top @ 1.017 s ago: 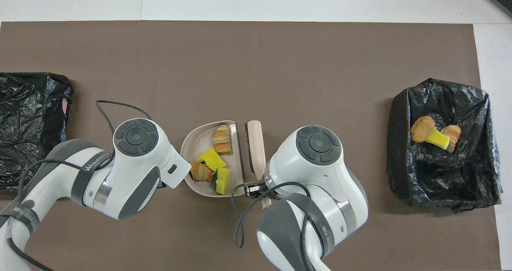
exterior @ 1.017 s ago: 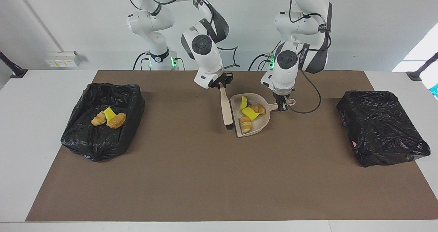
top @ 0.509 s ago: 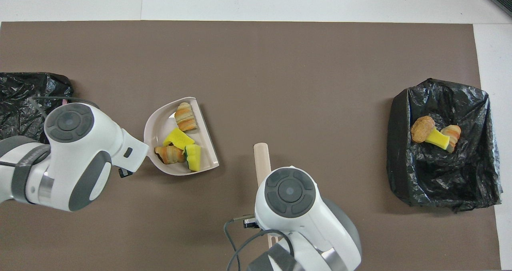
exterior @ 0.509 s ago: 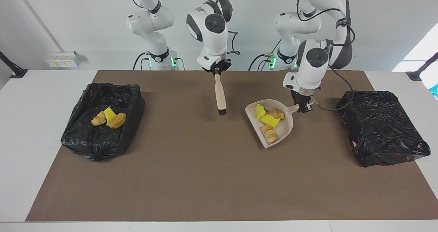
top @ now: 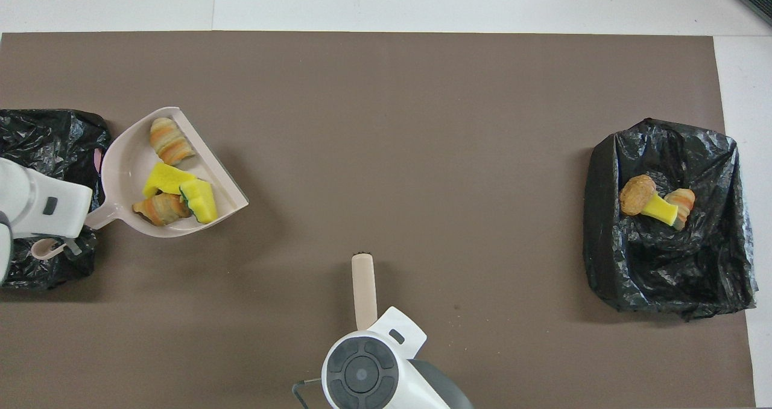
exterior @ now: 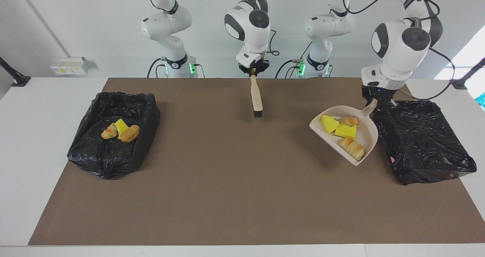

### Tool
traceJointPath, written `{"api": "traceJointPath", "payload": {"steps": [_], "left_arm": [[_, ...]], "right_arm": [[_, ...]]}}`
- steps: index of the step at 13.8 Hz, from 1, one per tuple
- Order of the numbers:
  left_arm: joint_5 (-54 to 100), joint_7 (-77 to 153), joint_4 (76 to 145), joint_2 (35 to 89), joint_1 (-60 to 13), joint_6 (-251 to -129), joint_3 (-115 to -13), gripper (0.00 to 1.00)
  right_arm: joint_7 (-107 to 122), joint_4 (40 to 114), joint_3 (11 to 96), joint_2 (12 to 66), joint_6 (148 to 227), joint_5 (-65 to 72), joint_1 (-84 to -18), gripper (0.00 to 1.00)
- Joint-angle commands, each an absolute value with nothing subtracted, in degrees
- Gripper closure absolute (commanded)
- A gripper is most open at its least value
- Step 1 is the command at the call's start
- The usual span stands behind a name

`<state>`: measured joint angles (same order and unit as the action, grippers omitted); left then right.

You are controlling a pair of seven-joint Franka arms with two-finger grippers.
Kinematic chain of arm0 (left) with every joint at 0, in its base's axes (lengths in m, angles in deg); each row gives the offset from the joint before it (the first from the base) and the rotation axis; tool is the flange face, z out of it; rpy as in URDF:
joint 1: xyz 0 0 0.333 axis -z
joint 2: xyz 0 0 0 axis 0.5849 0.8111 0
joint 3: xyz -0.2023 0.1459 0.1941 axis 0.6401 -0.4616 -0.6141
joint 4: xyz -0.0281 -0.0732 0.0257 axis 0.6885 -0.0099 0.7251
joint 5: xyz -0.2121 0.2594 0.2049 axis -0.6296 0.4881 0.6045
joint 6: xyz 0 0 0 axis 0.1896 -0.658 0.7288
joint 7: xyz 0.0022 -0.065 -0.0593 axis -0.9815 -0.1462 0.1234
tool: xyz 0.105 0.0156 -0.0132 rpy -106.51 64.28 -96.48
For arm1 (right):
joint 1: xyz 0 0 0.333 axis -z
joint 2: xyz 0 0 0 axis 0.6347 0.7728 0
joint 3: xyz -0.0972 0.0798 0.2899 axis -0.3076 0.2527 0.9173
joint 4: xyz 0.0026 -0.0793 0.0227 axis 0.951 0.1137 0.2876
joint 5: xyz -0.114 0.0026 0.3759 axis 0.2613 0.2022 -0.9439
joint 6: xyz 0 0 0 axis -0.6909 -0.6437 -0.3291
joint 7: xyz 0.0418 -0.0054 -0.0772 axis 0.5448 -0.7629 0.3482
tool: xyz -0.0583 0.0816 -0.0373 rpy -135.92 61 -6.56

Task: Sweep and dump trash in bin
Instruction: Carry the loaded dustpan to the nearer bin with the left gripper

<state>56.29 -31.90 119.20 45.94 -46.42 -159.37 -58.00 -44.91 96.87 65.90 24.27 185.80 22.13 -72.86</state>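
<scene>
Left gripper is clamped on the handle of the beige dustpan, holding it in the air beside the black-bagged bin at the left arm's end of the table, pan mouth pointing toward the table middle. The trash rides in the pan: two yellow sponge chunks and two croissant-like pieces. Overhead view shows one chunk is green-backed; facing view hides that. Overhead also shows the pan's back edge at the bin's rim, with the gripper itself hidden under the wrist housing; the grip reads only in the facing view.

Right gripper is closed on the handle end of the beige brush, which hangs bristles down over the brown mat near the robots. Overhead shows only the brush back poking out from under the wrist.

A second bagged bin at the right arm's end holds a sponge chunk and two pastry pieces.
</scene>
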Motion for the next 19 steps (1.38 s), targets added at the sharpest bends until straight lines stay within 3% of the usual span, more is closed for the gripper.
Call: {"api": "traceJointPath", "payload": {"steps": [1,5,6,7,13,17,19], "left_arm": [[55.3,-36.6,114.6,46.7,-51.9,-155.8,-57.3,1.00],[50.6,-48.0,108.5,49.0,-64.1,-150.9,-57.6,1.00],[50.4,-51.2,107.9,49.0,-66.3,-150.1,-58.7,1.00],[49.8,-53.9,106.9,48.9,-67.7,-148.2,-59.0,1.00],[54.5,-64.9,99.1,53.2,-70.8,-145.9,-63.6,1.00],[61.2,-72.5,89.2,63.0,-74.5,-149.5,-64.0,1.00],[64.7,-74.1,87.9,64.3,-74.5,-151.2,-64.1,1.00]], "right_arm": [[-47.3,98.2,65.8,27.2,191.5,23.0,-74.1,1.00],[-47.5,98.0,65.7,28.8,191.5,23.1,-74.7,0.97],[-47.5,97.0,65.7,29.4,190.6,23.3,-74.4,0.08],[-47.4,96.0,65.5,29.3,189.4,24.1,-74.6,0.00],[-42.8,82.3,65.5,28.3,173.6,24.9,-66.9,0.00],[-32.8,72.7,65.2,28.3,160.9,25.1,-60.2,0.00],[-27.3,69.0,64.9,28.1,156.6,25.3,-57.1,0.00]]}}
